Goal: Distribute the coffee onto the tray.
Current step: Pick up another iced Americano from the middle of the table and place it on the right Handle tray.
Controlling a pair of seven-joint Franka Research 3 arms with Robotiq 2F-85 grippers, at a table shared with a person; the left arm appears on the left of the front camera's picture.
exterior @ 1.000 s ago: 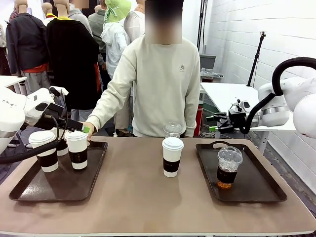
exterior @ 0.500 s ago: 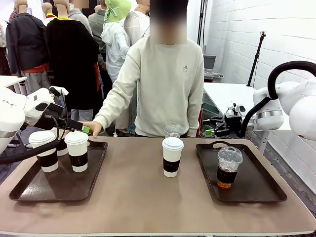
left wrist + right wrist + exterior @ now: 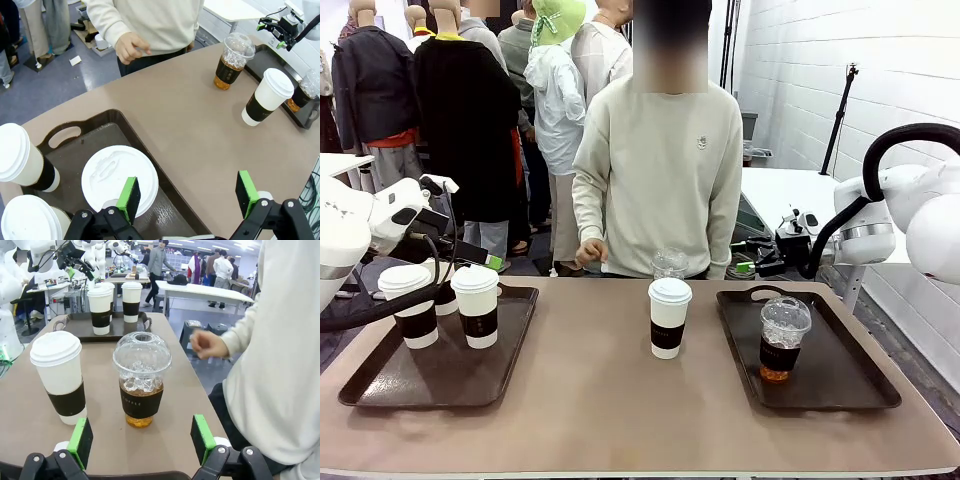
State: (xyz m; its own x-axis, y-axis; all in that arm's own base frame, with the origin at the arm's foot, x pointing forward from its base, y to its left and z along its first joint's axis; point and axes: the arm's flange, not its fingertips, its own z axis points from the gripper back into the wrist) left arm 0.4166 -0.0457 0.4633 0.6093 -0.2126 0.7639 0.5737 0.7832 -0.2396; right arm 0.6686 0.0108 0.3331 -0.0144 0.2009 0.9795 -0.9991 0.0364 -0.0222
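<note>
Now person's hand (image 3: 588, 252) is pulling back to body, leaving 3 white cups (image 3: 477, 305) on L tray (image 3: 380, 385). Left gripper (image 3: 187, 192) is hovering over them, jaws apart, empty. Right gripper (image 3: 141, 439), also apart, is facing iced coffee (image 3: 142, 380) & white cup (image 3: 58, 375) mid-table, prob. awaiting R tray (image 3: 850, 385)
</note>
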